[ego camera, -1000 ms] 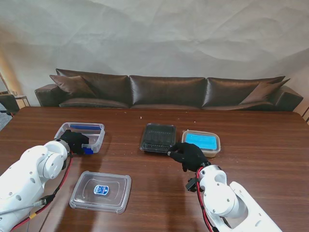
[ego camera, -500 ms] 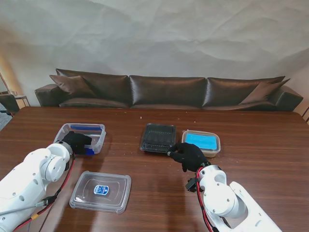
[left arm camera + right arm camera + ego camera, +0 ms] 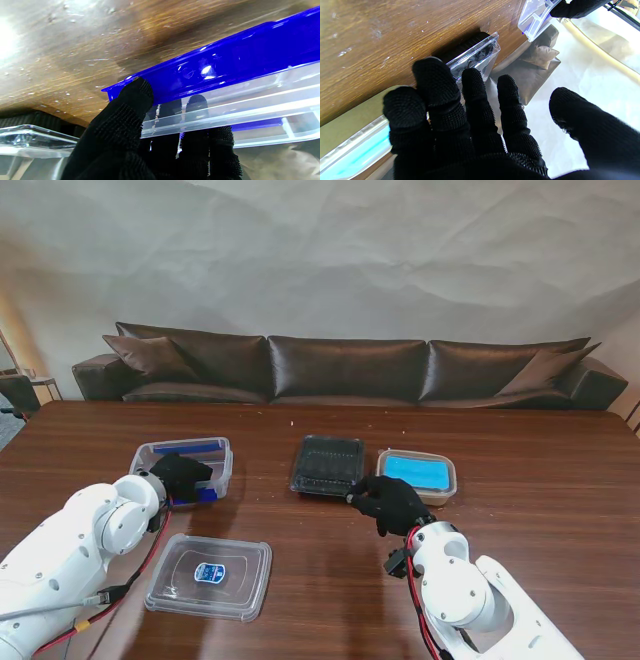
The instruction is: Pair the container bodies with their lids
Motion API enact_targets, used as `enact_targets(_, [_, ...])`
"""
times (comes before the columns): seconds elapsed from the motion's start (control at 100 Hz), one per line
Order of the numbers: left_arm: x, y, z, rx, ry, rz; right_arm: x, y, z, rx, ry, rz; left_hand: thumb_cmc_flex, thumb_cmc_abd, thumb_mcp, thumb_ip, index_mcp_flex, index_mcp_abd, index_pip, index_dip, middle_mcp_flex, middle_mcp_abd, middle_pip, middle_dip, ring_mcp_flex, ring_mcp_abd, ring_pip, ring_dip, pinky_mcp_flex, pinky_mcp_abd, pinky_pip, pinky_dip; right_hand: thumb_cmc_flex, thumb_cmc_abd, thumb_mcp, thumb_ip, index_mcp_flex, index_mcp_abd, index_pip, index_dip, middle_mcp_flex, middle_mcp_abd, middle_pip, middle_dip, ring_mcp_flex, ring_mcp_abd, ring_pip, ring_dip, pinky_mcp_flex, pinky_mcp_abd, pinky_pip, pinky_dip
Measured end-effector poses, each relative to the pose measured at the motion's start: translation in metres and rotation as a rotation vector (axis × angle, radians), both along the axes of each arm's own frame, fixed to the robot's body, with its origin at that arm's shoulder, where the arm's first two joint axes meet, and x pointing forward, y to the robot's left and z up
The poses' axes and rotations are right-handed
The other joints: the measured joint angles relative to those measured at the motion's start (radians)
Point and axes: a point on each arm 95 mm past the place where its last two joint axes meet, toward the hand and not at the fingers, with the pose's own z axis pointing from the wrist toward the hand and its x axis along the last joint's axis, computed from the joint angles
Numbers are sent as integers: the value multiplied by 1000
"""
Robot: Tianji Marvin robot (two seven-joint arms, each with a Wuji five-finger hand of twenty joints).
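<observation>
So the left hand (image 3: 180, 477) is clamped on the near wall of the clear box with blue clips (image 3: 190, 464), thumb (image 3: 132, 100) on the outside by the blue clip (image 3: 225, 62), the other fingers (image 3: 195, 125) inside behind the clear plastic. That box sits on the left side of the table, and its flat clear lid (image 3: 209, 576) with a little blue label lies closer to me, just apart from it.

The right hand (image 3: 388, 502) is holding nothing, fingers spread, with a fingertip (image 3: 432, 80) at the near right corner of the black tray (image 3: 328, 465), which has a clear cover. Can't really tell if it's pressing or only touching. That tray sits mid-table, and right beside it on the right is a small tub with a light blue lid (image 3: 417, 474), just past the hand.

Everything's on a dark wood table (image 3: 520, 530) with a few crumbs on it. Behind it there's a long brown leather sofa (image 3: 350, 370) against a wrinkly white backdrop (image 3: 330, 250).
</observation>
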Motion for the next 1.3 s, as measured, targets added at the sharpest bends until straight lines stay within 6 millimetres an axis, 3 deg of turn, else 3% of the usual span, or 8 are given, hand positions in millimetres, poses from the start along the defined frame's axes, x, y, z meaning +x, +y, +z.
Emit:
enact_targets(0.67, [-9, -36, 4, -88, -2, -144, 1, -1, 0, 1, 0, -3, -1, -31, 24, -1, 22, 3, 7, -12, 42, -6, 21, 3, 50, 0, 23, 28, 56, 3, 16, -1, 0, 0, 0, 0, 0, 1, 0, 0, 0, 2, 0, 0, 0, 2, 0, 0, 0, 1, 0, 0])
enact_targets(1.05, [-26, -52, 4, -134, -12, -195, 2, -1, 0, 3, 2, -4, -1, -33, 26, -1, 30, 0, 7, -18, 52, -6, 22, 3, 52, 0, 23, 39, 60, 5, 17, -2, 6, 0, 0, 0, 0, 2, 0, 0, 0, 2, 0, 0, 0, 2, 0, 0, 0, 2, 0, 0])
enact_targets(1.18, [-33, -58, 6, -141, -7, -206, 2, -1, -1, 4, 4, -3, -1, -34, 32, -1, 31, 0, 7, -18, 52, -6, 22, 3, 84, 2, 48, 39, 92, 43, 77, 0, 7, 0, 0, 0, 0, 5, 0, 0, 0, 2, 0, 0, 0, 2, 0, 0, 0, 2, 0, 0])
enact_targets(1.3, [-39, -63, 10, -133, 13, -213, 2, -1, -1, 4, 5, -3, -3, -35, 33, -3, 32, -2, 7, -18, 64, 1, 23, 3, 131, 4, 99, 53, 159, 89, 189, 55, 7, 0, 0, 0, 0, 9, 0, 0, 0, 2, 0, 0, 0, 3, 0, 0, 0, 2, 0, 0])
